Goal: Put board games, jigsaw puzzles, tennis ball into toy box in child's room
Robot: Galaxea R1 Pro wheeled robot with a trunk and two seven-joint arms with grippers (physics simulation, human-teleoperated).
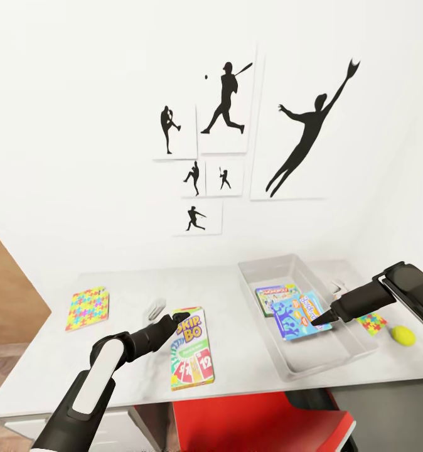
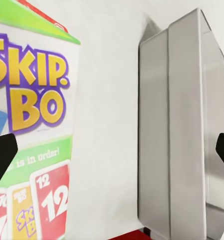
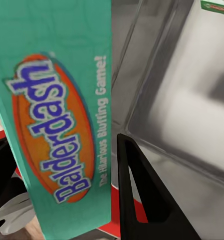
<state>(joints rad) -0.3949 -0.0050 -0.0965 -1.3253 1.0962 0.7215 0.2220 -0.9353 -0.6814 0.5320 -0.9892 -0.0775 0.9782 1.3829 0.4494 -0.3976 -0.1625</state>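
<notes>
Both arms reach over the grey table (image 1: pixel 61 351). Left gripper (image 1: pixel 180 317), fingers spread, hovers over the Skip-Bo game (image 1: pixel 191 348). Right gripper (image 1: pixel 323 321) pinches the blue Balderdash game (image 1: pixel 296 317) inside the toy box (image 1: pixel 262 267), beside another game (image 1: pixel 275 293). Tennis ball (image 1: pixel 403 335) lies far right.

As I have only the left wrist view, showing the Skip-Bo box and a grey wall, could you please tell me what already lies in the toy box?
Observer: Two board games lie in the toy box: a green Monopoly box and a blue Balderdash box.
Operator: Where is the right hand?
Observer: The right hand is down inside the toy box at the Balderdash box; I cannot tell whether it grips.
Operator: What lies beyond the toy box?
Observer: The tennis ball lies on the table to its right, beside a jigsaw puzzle.
</notes>
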